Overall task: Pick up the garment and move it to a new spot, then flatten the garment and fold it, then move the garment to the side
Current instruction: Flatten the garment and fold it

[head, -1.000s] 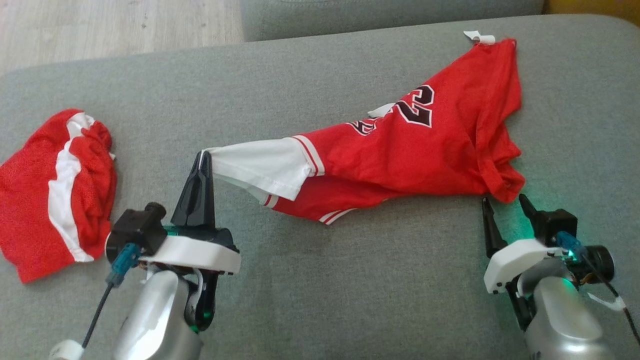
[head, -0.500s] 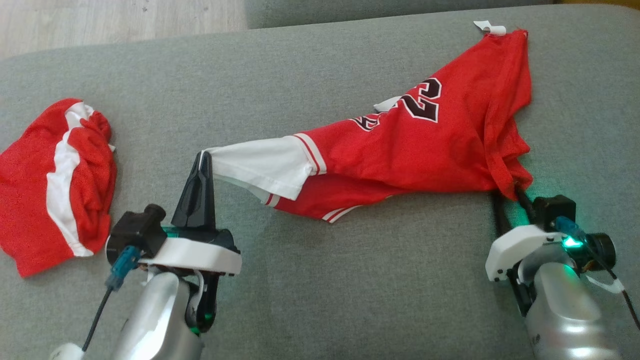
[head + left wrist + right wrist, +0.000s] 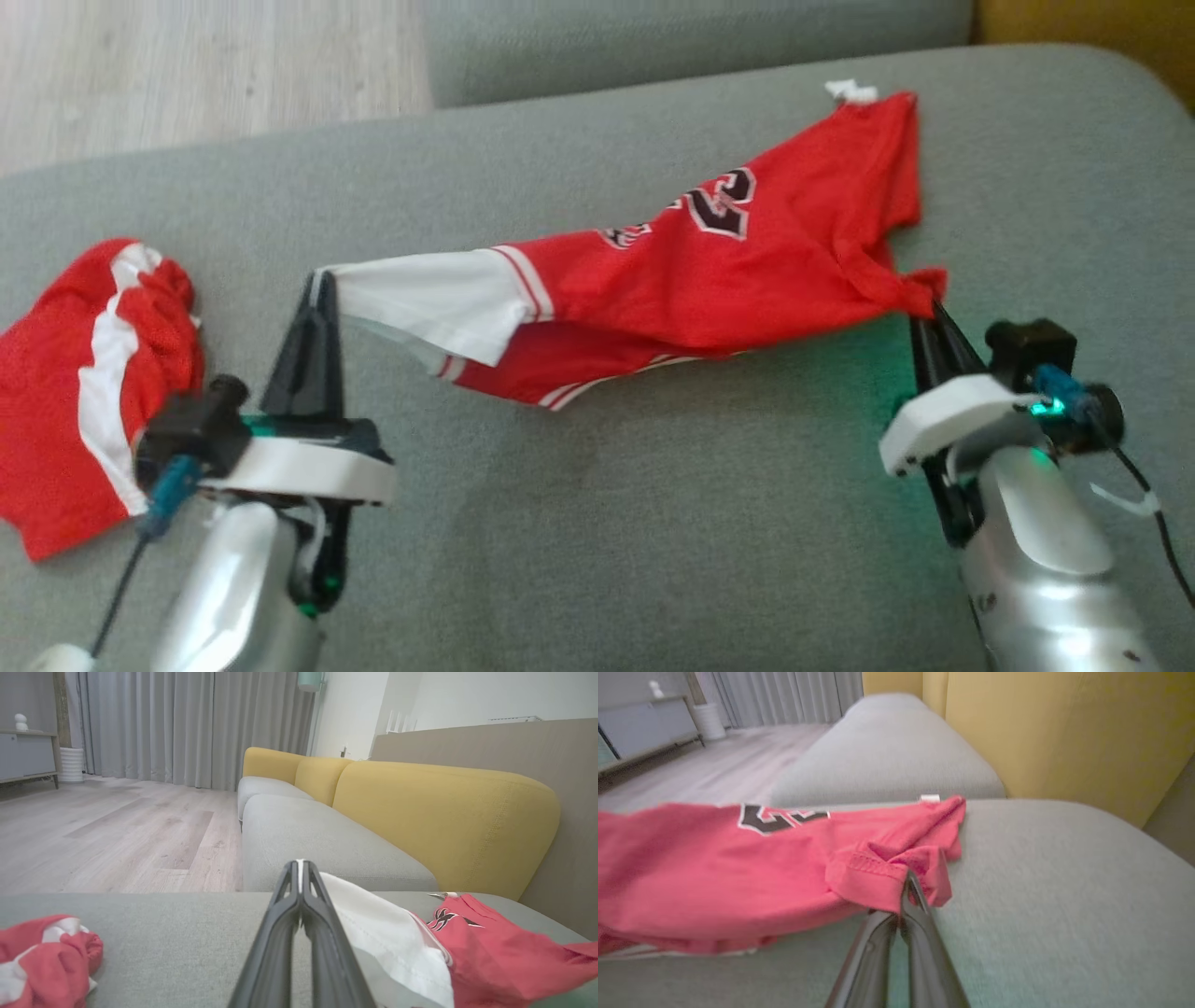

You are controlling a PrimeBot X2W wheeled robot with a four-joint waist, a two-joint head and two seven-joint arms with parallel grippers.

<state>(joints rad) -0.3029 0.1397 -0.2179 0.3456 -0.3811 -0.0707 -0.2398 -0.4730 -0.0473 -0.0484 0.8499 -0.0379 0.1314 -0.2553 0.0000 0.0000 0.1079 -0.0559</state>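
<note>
Grey sofa seat (image 3: 597, 523) is carrying everything, no bench here. Red jersey (image 3: 728, 271), the task garment, is stretching across the middle and right of the seat. Its far right corner seems to be resting on the cushion and its near edge is lifting off.

It's hanging in a taut line because each arm is pinching one end. My read: this is a two-point hold for moving the jersey and spreading it, so flattening and folding aren't started yet.

Second red-and-white garment (image 3: 84, 392) is lying bunched at the far left of the seat, well apart from the jersey, with nothing touching it. It's likely just set aside.

Left fingers (image 3: 308, 364) are pressing together on the tip of the white sleeve (image 3: 420, 299), holding that end up off the seat. Right fingers (image 3: 934, 350) are clamping the red hem corner at the near right end; in the right wrist view the cloth is bunching over their tips.

Small white tag (image 3: 850, 91) is sticking out at the jersey's far corner.
</note>
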